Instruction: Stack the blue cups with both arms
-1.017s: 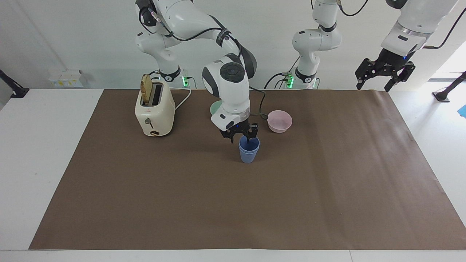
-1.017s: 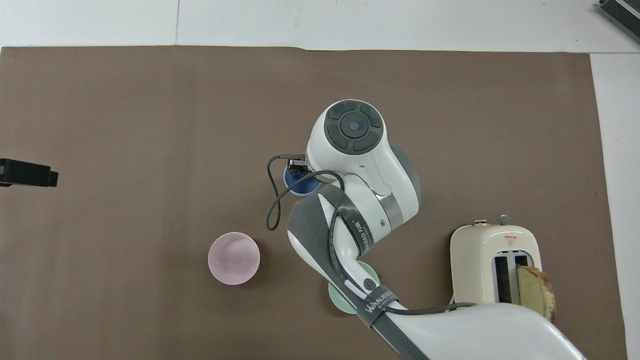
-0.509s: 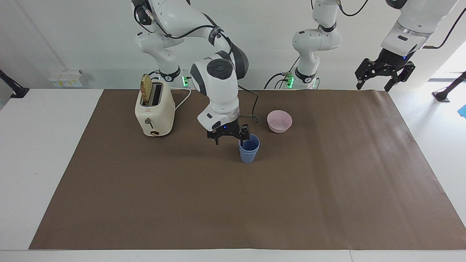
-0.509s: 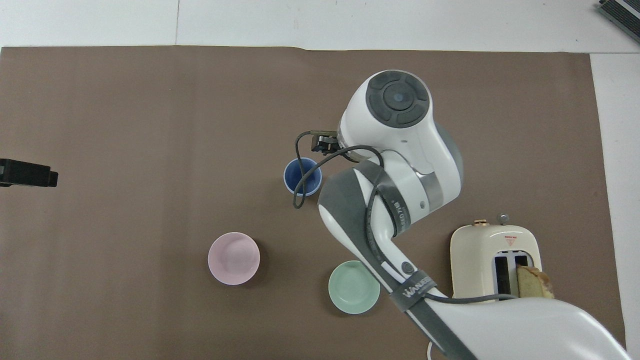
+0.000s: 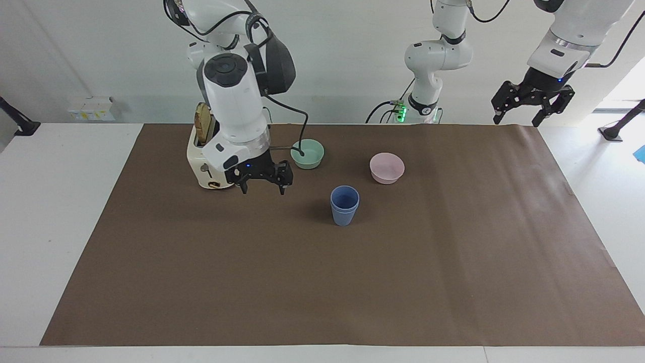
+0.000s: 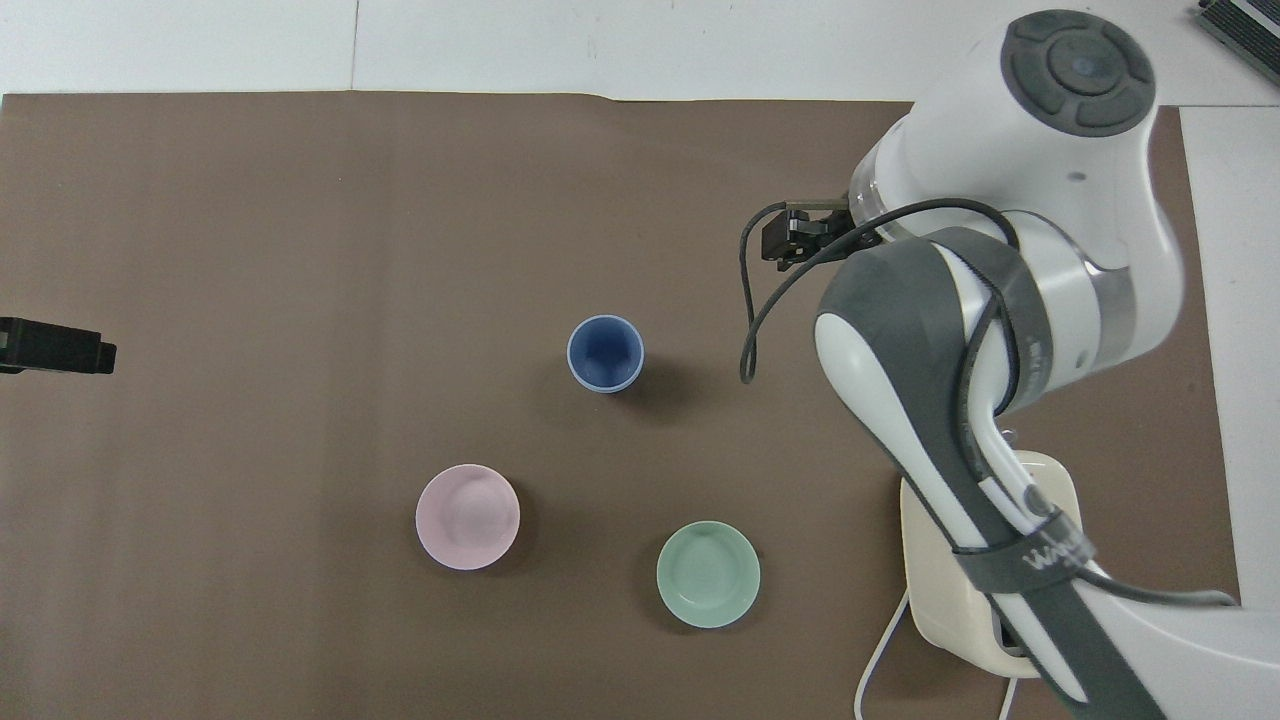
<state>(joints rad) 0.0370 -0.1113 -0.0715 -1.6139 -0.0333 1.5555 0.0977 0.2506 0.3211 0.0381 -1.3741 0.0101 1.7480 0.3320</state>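
Note:
The two blue cups (image 5: 344,205) stand upright mid-mat, one nested inside the other, their shared mouth seen from above as blue cups (image 6: 605,353). My right gripper (image 5: 262,189) hangs open and empty over the mat beside the toaster, well apart from the cups toward the right arm's end. In the overhead view only a black part of the right gripper (image 6: 800,233) shows past the arm. My left gripper (image 5: 520,119) waits open and raised over the mat's corner at the left arm's end; a black piece of the left gripper (image 6: 52,346) shows at the overhead view's edge.
A cream toaster (image 5: 213,157) with a slice of bread stands at the right arm's end, mostly under the arm in the overhead view. A mint-green bowl (image 5: 308,154) and a pale pink bowl (image 5: 387,168) sit nearer the robots than the cups.
My right gripper opened, came away from the cups' rim and swung toward the toaster, uncovering the green bowl. The nested cups stayed put. The left arm has not moved.

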